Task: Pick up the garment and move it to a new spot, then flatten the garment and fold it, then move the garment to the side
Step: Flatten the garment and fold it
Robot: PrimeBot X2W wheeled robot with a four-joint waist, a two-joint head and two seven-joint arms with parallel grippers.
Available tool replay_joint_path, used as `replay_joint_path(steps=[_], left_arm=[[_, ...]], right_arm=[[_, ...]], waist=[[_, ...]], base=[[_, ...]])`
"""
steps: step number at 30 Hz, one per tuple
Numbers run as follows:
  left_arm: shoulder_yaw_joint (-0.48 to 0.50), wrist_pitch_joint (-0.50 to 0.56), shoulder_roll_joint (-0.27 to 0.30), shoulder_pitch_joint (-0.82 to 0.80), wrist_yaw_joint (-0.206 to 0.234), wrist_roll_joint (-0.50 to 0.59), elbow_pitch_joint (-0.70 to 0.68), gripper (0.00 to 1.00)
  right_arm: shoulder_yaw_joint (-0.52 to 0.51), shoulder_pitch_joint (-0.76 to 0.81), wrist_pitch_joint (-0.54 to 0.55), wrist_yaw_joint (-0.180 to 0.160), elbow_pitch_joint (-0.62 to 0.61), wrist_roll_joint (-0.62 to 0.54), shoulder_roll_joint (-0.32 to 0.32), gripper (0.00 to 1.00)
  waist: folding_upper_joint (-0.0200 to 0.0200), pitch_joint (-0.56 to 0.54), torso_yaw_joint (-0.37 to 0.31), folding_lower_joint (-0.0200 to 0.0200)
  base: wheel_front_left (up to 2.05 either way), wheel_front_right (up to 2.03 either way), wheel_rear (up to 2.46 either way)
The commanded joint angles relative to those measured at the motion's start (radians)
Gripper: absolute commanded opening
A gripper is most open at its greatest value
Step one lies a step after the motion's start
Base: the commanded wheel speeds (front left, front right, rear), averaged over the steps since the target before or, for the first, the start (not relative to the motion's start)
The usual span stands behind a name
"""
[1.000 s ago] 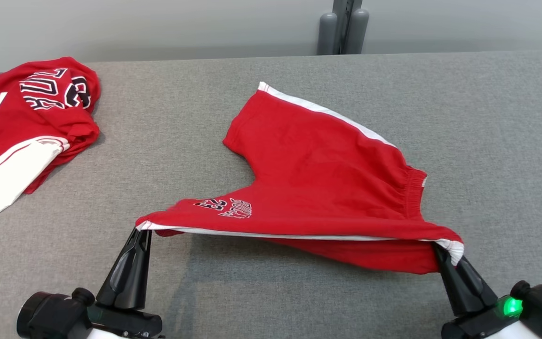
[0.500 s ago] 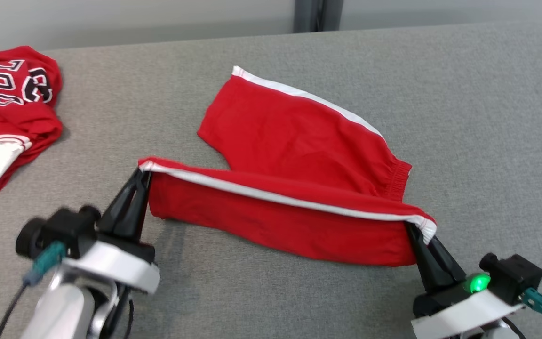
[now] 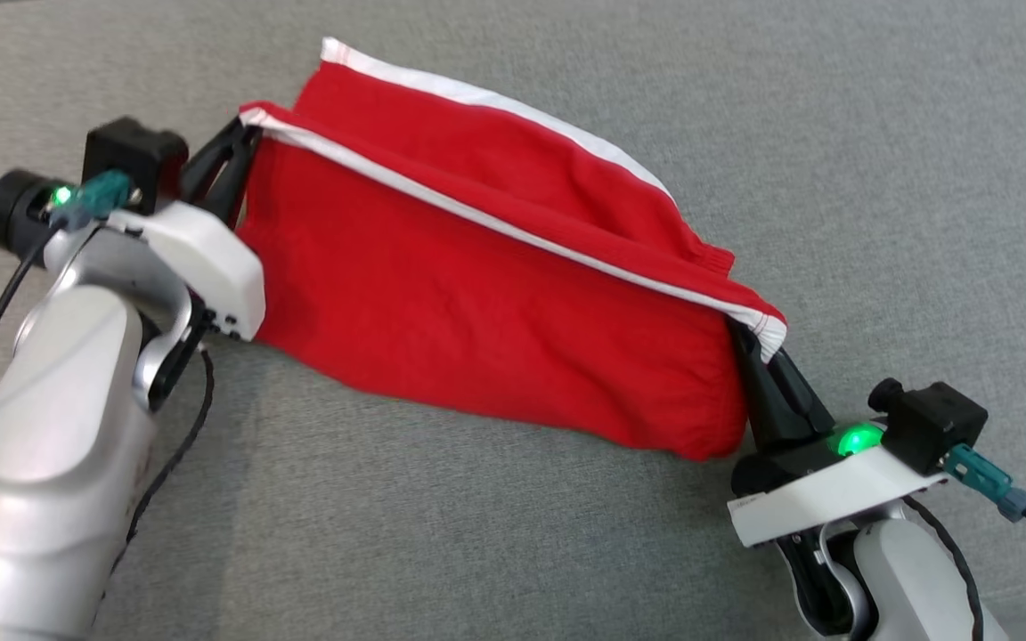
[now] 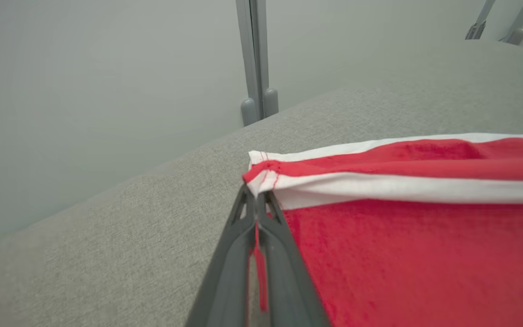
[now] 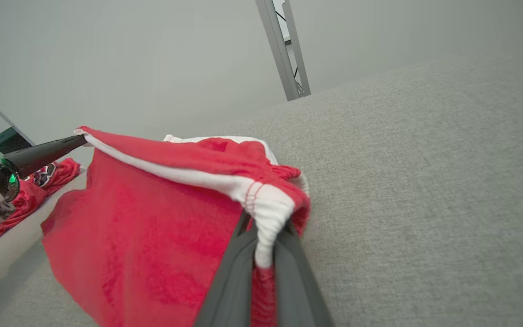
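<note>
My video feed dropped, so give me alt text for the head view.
Red shorts with white trim hang stretched between two tools, each shut on one end of a white-striped edge: left tool at upper left, right tool at lower right. The rest lies on the grey table beyond.

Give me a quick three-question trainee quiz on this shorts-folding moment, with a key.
1. True or false: the left gripper is shut on a corner of the red shorts.
2. The edge stretched between the left gripper and the right gripper is: A) flat on the grey table; B) raised, with cloth hanging below it; C) rolled into a ball.
3. What colour is the stripe along that edge?
Key: 1 true; 2 B; 3 white.
</note>
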Motion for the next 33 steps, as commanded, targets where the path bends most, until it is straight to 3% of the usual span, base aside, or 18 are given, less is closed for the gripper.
replay_joint_path(steps=[1,12,24,25,26,27,28,29,33], left_arm=[[-0.001,0.000,0.000,-0.026,-0.004,0.006,0.013,0.00],[-0.068,0.014,-0.082,-0.301,0.022,0.065,0.328,0.00],[-0.086,-0.008,-0.130,-0.440,0.065,0.077,0.556,0.00],[-0.086,-0.017,-0.134,-0.446,0.069,0.076,0.565,0.39],[-0.086,-0.026,-0.139,-0.450,0.073,0.075,0.575,0.66],[-0.088,-0.035,-0.145,-0.453,0.075,0.074,0.585,0.90],[-0.090,-0.044,-0.150,-0.455,0.074,0.072,0.593,1.00],[-0.091,-0.052,-0.155,-0.456,0.073,0.069,0.600,1.00],[-0.097,-0.082,-0.173,-0.442,0.064,0.062,0.633,1.00]], right_arm=[[-0.001,-0.012,-0.005,0.000,0.005,0.002,0.000,0.00],[0.022,-0.116,-0.005,0.000,0.029,0.040,0.006,0.00],[0.023,-0.168,-0.005,0.000,0.062,0.051,0.005,0.00],[0.021,-0.169,-0.005,0.000,0.061,0.051,0.005,0.06],[0.019,-0.169,-0.005,0.000,0.061,0.053,0.005,0.32],[0.018,-0.168,-0.005,0.000,0.061,0.055,0.005,0.48],[0.017,-0.167,-0.005,0.000,0.059,0.054,0.005,0.84],[0.015,-0.166,-0.005,0.000,0.057,0.050,0.005,1.00],[-0.004,-0.149,-0.005,0.000,0.050,0.030,0.005,1.00]], waist=[[0.0000,0.035,-0.027,0.0000],[0.0000,0.092,-0.054,0.0000],[0.0000,0.103,-0.072,0.0000],[0.0000,0.103,-0.073,0.0000],[0.0000,0.102,-0.072,0.0000],[0.0000,0.101,-0.071,0.0000],[0.0000,0.099,-0.069,0.0000],[0.0000,0.096,-0.067,0.0000],[0.0000,0.077,-0.051,0.0000]], base=[[0.00,0.00,0.00],[0.00,0.00,0.00],[0.00,0.00,0.00],[0.00,0.00,0.00],[0.00,0.00,0.00],[0.00,0.00,0.00],[0.00,0.00,0.00],[0.00,0.00,0.00],[0.00,0.00,0.00]])
